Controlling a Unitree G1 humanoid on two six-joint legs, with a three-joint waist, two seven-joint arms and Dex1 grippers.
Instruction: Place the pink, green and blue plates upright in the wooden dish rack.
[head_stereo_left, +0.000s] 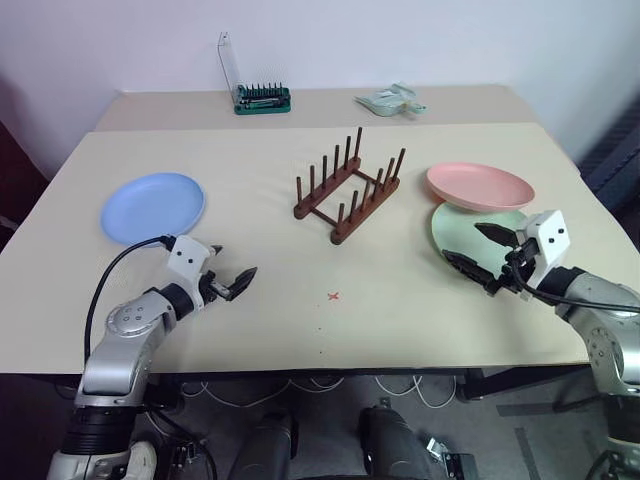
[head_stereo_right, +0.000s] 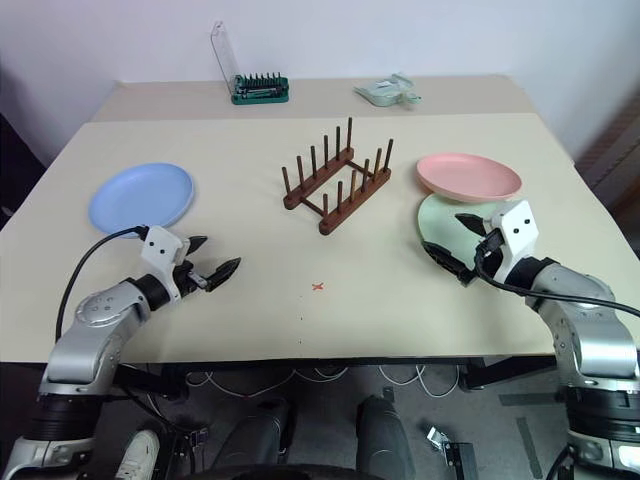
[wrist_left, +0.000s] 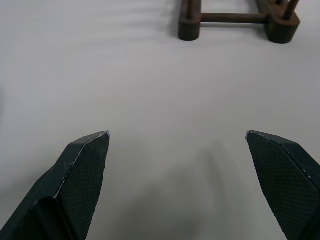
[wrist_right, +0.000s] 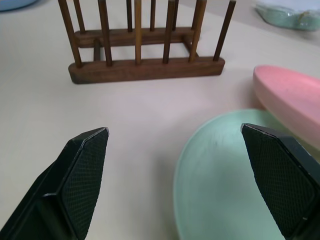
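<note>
The wooden dish rack (head_stereo_left: 348, 192) stands empty mid-table, dark reddish-brown, its two base rails running diagonally with two rows of thin upright pegs. The blue plate (head_stereo_left: 153, 207) lies flat well to its left. On the right, the pink plate (head_stereo_left: 480, 186) lies tilted, its near edge resting on the far rim of the flat green plate (head_stereo_left: 462, 229).

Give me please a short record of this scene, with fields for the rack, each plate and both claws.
rack: wooden dish rack, mid-table, no plates in it
blue plate: blue plate flat on the table, left of the rack
pink plate: pink plate right of the rack, its near edge resting on the green plate
green plate: green plate flat, partly under the pink one
left claw: left claw open, holding nothing
right claw: right claw open over the green plate
</note>
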